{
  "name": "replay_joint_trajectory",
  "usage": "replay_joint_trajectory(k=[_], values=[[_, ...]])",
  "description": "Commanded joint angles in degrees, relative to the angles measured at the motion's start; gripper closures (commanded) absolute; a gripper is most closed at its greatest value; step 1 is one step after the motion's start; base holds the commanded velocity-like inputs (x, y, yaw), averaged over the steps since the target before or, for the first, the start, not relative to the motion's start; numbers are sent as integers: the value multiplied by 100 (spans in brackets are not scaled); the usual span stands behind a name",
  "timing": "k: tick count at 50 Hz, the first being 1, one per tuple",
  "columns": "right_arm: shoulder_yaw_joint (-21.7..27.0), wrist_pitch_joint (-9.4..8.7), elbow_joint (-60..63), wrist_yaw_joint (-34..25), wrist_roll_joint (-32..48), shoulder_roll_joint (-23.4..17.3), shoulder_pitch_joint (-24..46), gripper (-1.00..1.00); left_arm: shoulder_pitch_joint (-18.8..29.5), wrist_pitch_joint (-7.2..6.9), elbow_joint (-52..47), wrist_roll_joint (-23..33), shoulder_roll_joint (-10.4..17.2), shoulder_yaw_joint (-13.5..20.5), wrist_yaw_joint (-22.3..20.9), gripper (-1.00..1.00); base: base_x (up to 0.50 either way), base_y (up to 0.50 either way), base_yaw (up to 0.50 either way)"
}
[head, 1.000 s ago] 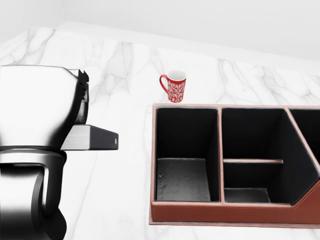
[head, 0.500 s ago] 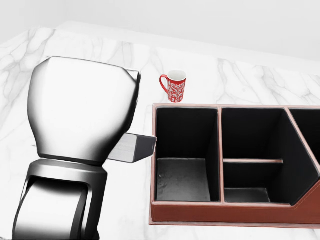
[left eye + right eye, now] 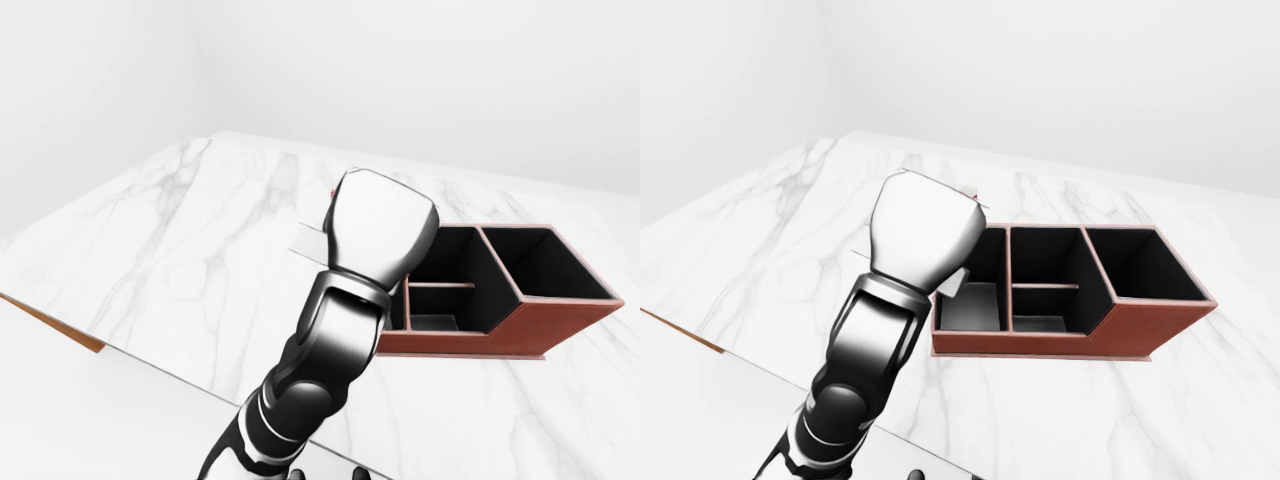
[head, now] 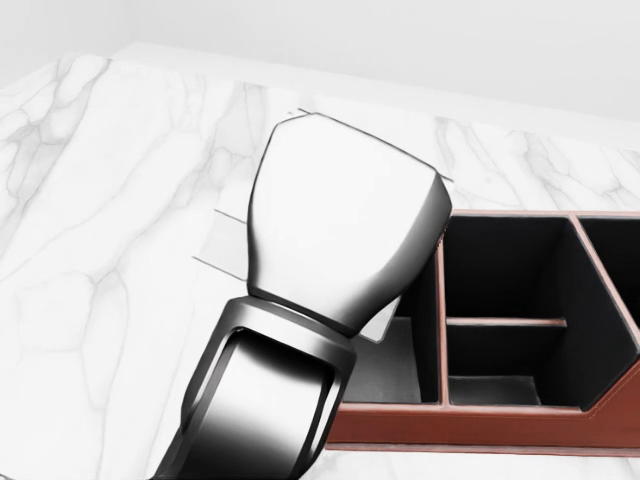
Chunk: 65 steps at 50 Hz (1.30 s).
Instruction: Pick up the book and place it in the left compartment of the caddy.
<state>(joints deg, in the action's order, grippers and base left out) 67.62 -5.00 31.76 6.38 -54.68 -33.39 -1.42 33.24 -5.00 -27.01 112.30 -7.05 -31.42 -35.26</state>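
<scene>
One left hand hangs above the caddy's left compartment, covering most of the mug. Finger state cannot be told.

I am in a bare simulated room, with nothing that marks it firmly as a kitchen or an office. A broad white marble-patterned table with a brown wooden edge fills my view, set against plain pale walls and floor. On it stands a brown leather-look caddy with dark compartments, which perhaps hints at a desk or home setting.
</scene>
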Motion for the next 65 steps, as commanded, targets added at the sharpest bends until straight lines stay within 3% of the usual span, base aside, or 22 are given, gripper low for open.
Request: replay_joint_trajectory(k=[1,46,48,55,56,58,65], values=[[24,0,-9,61,-87,-32,-4,-100,121,0,404,70,-202,-145,331,100,0,0,0],[28,0,33,67,-32,-28,-7,-100,-69,0,97,70,-219,-158,296,100,0,0,0],[41,0,37,70,-45,-28,-8,-100,-197,0,163,70,-342,-182,428,100,0,0,0],[42,0,37,70,-45,-28,-8,-100,-202,0,163,70,-347,-176,433,100,0,0,0],[71,0,78,74,-79,-38,-26,-100,-446,0,255,70,-691,-76,656,100,0,0,0],[22,0,48,50,-21,-11,-10,-100,-564,0,289,70,-846,28,785,100,0,0,0],[46,0,43,31,-38,-8,-20,-100,-500,0,352,70,-878,0,747,100,0,0,0]])
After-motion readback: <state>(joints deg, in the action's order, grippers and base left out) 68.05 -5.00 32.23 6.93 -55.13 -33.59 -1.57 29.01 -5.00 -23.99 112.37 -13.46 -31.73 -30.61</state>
